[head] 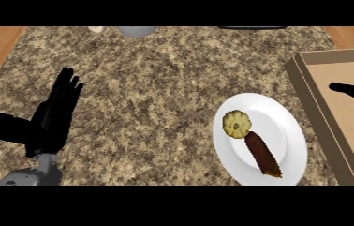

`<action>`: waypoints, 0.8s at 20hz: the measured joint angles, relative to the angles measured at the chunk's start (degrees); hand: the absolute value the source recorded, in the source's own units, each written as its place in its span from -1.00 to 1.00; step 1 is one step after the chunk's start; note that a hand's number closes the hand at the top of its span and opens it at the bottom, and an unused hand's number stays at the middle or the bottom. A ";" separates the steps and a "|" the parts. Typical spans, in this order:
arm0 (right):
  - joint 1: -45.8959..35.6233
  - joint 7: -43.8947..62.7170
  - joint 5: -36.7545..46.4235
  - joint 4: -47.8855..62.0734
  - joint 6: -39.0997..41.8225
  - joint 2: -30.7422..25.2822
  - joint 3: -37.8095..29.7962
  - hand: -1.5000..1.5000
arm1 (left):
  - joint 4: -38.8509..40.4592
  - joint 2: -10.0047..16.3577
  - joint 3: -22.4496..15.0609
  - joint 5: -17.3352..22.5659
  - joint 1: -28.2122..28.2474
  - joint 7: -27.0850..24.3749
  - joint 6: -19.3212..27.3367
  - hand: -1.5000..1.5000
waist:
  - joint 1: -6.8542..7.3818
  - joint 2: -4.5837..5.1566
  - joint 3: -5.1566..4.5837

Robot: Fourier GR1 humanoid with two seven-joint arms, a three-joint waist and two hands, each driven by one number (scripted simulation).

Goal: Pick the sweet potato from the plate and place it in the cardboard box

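Left robot hand (54, 115) flat, upright, resting

Light is even & fairly bright across the table (152, 79), prob. from overhead, w/ the speckled top reading the same tone from edge to edge. The plate (294, 122) is the brightest spot, near flat white w/ only slight grey shading at its rim. The left robot hand (54, 112) reads as a solid black mass, its surface detail lost in the dark.

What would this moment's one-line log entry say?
sweet potato: on plate | left hand: open, resting left | right hand: edge of view, over cardboard box
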 measured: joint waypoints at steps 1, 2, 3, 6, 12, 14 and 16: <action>-1.18 3.13 -1.61 -1.53 1.06 0.51 0.40 -1.00 | 0.58 -0.26 -0.07 -0.15 -0.58 0.04 -0.08 0.00 | 0.06 0.04 0.02; -1.74 5.72 -2.52 -2.98 1.54 1.49 1.17 -1.00 | -0.11 -0.04 0.16 -0.09 -0.17 0.43 -0.26 0.00 | 0.18 0.05 0.02; -2.33 8.65 -3.87 -4.78 2.00 2.32 1.62 -1.00 | -0.89 0.06 0.32 0.09 0.55 0.52 -0.62 0.00 | 0.26 0.06 0.04; -3.87 14.95 -5.45 -8.26 2.61 5.71 3.98 -1.00 | -0.84 -0.36 0.50 -0.39 -0.52 1.84 -0.39 0.00 | 0.32 0.11 0.08; -7.35 24.75 -3.23 -11.37 3.83 12.56 8.25 -1.00 | -0.47 -1.11 1.71 -0.80 -0.84 1.79 -1.87 0.00 | 0.40 0.17 0.12; -6.95 26.33 -0.48 -11.90 3.88 14.34 9.82 -1.00 | 0.21 -1.74 1.69 -1.48 -0.81 1.31 -1.87 0.00 | 0.38 0.17 0.12; -7.23 28.30 1.34 -12.05 4.07 16.34 11.18 -1.00 | 1.04 -1.91 2.22 -1.56 -0.23 0.24 -2.76 0.00 | 0.38 0.18 0.12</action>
